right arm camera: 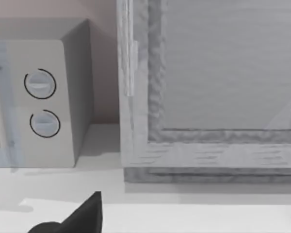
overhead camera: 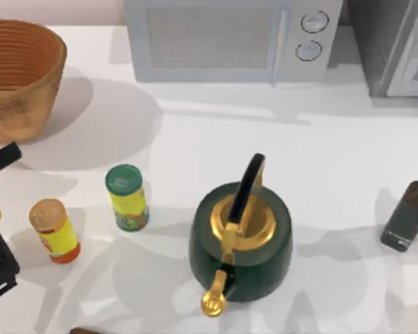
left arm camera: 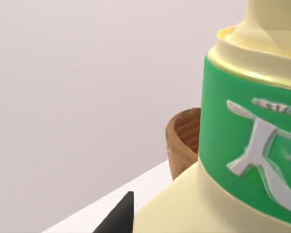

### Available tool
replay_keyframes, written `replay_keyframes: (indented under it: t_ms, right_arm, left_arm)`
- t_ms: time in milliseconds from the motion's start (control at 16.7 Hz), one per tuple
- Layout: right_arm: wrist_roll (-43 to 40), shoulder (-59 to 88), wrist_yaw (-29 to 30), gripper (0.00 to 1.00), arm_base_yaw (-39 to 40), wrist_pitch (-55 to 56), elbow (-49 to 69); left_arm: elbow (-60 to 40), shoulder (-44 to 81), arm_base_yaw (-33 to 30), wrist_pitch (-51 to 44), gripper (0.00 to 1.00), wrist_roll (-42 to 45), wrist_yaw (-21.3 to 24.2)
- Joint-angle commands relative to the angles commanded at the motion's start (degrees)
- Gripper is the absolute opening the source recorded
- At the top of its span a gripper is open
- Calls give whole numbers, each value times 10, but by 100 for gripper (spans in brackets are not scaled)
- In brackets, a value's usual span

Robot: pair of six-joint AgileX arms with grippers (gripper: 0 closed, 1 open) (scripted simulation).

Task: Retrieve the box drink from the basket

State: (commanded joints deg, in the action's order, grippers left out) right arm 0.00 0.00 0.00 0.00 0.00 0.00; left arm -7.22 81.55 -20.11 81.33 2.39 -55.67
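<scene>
Left claw (left arm camera: 117, 217): it is working at the top view's far left edge, in front of the basket (overhead camera: 21, 76). It is pinching the box drink (left arm camera: 242, 145). In the left wrist view the carton's pale yellow body and green label are sitting close against the camera, with one dark tip of the claw showing just beside the carton's lower side.

Box drink: it is standing clear of the basket, outside the rim. The basket's woven wall is showing behind it in the left wrist view, apart from the carton. In the top view only a thin pale yellow sliver is showing at the left margin, between the dark parts of the left arm.

Right claw (right arm camera: 82, 216): it is facing the dial end of the microwave (overhead camera: 230, 38) and the grey cabinet (overhead camera: 393, 45) at the table's rear right. Whether it is spread or pressed together cannot be told.

Open room: the white table (overhead camera: 195, 146) is lying bare between the basket and the microwave, and in a broad band in front of the microwave.

Nearest obstacles on the left:
- The orange-lidded cylinder (overhead camera: 53, 229) is standing near the left arm.
- The green-lidded cylinder (overhead camera: 127, 197) is standing just beyond it, apart from it.

The green kettle (overhead camera: 240, 240) is occupying the front centre, its gold spout pointing at the front edge. A dark bottle (overhead camera: 407, 212) is standing near the right edge, well apart from the kettle.
</scene>
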Motion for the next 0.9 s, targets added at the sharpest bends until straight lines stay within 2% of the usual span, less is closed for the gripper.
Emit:
replay_keyframes:
  t_ms: [180, 480, 900]
  right_arm:
    - [0, 0, 0, 100, 0, 0, 0]
    - [0, 0, 0, 100, 0, 0, 0]
    - [0, 0, 0, 100, 0, 0, 0]
  left_arm:
    - [8, 35, -8, 6, 0, 6, 15]
    - [9, 39, -10, 8, 0, 7, 16]
    - [9, 39, -10, 8, 53, 7, 16]
